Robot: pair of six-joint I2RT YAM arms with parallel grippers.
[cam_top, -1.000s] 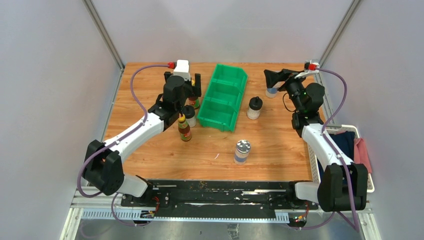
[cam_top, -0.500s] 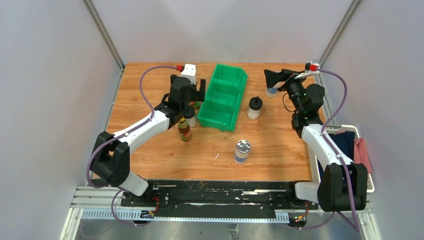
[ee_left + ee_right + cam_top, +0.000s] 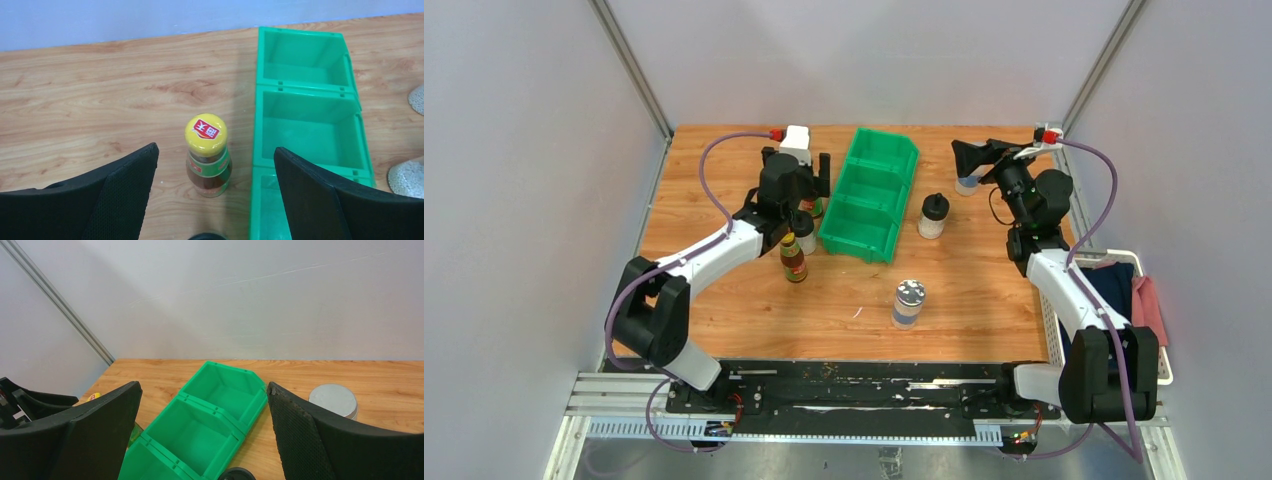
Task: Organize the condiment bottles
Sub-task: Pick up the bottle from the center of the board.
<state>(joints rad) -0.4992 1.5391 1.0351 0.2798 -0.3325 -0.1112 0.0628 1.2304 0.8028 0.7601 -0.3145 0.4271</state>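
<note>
— Left gripper?
— Hanging spread wide, gripping nothing, above a yellow-capped sauce bottle standing just beside the green bin.
— Right gripper?
— Gaping likewise, empty, hovering near a silver-lidded jar.

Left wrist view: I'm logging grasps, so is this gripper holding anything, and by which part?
Nothing is held. The left gripper has its jaws wide open; the yellow-capped sauce bottle stands upright between them in this view, untouched.
</note>
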